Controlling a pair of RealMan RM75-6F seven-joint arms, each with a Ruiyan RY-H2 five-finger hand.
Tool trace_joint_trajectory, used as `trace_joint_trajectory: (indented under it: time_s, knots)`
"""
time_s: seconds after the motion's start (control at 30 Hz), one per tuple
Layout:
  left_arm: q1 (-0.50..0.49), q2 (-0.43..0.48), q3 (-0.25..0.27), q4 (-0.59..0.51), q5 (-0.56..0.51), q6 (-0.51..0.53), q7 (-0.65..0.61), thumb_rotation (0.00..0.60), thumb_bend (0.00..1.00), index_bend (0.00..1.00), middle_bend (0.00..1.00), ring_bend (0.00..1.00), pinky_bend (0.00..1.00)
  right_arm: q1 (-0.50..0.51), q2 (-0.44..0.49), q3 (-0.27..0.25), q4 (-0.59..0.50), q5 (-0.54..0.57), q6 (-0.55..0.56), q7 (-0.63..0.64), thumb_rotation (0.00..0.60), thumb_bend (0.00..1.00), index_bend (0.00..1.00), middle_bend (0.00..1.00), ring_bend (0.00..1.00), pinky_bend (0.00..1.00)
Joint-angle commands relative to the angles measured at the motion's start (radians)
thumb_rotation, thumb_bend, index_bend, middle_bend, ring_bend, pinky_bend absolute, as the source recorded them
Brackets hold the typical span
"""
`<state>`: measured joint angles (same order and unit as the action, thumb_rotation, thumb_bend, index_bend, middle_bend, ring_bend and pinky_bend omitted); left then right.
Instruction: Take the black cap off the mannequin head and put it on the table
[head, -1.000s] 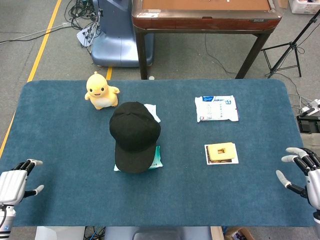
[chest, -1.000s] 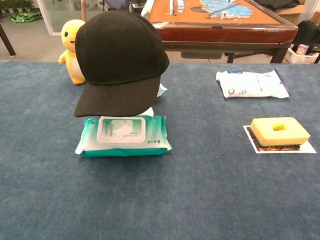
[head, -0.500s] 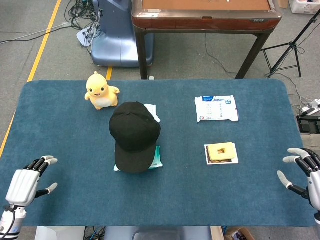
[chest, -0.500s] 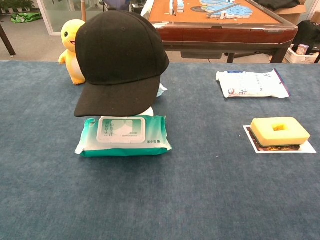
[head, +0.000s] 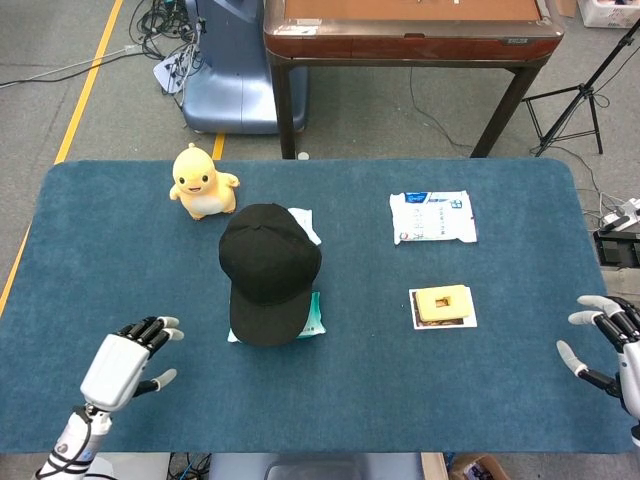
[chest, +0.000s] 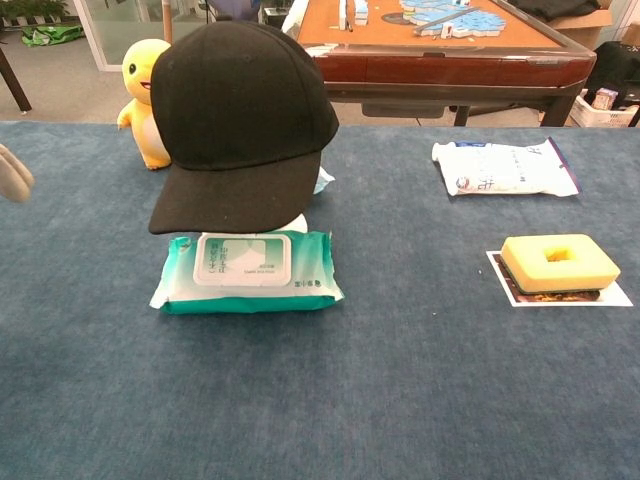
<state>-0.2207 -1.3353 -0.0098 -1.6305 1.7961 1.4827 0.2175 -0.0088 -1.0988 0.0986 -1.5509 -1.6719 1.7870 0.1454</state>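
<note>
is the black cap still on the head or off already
Still on: the black cap sits raised above the wipes pack, brim forward, and neither the left hand nor the right hand touches it.

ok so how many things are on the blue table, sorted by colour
black: 1, the cap
yellow: 2, the duck toy and the sponge
teal: 1, the wipes pack under the cap's brim
white: at least 3, the packet, the card under the sponge and the piece jutting out behind the cap
total: at least 7
</note>
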Motion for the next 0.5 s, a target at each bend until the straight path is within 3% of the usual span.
trace_joint_trajectory:
  time_s: [0.03, 0.5]
  knots:
    - [-0.021, -0.031, -0.007, -0.007, 0.003, -0.023, 0.027, 0.6, 0.09, 0.41, 0.33, 0.3, 0.5, 0.001, 0.0, 0.0, 0.0, 0.0, -0.001, 0.0, 0.6, 0.24, 0.46, 0.34, 0.28, 0.5]
    - [-0.074, -0.126, -0.047, -0.035, -0.008, -0.054, 0.124, 0.6, 0.09, 0.43, 0.35, 0.3, 0.5, 0.003, 0.003, -0.002, -0.001, 0.0, -0.009, 0.0, 0.6, 0.25, 0.46, 0.34, 0.28, 0.5]
